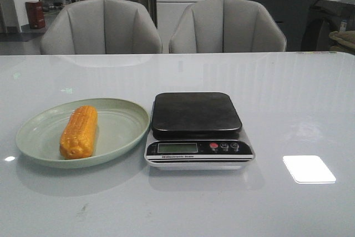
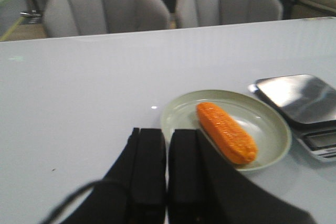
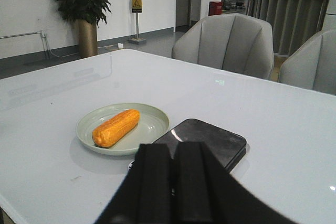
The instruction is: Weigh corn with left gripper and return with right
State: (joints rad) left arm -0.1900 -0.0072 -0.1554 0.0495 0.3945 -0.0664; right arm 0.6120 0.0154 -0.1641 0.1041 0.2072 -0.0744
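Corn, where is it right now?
In the front view, the corn lies on the green plate at the table's left, just left of the scale.

corn [image 1: 79, 132]: 1 | plate [image 1: 125, 116]: 1 | scale [image 1: 197, 130]: 1 | chairs [image 1: 101, 26]: 2

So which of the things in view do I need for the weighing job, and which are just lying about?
For the job:
- corn
- green plate the corn lies on
- scale, platform bare
- left tool, shut
- right tool, shut

Just there:
- two grey chairs
- potted plant
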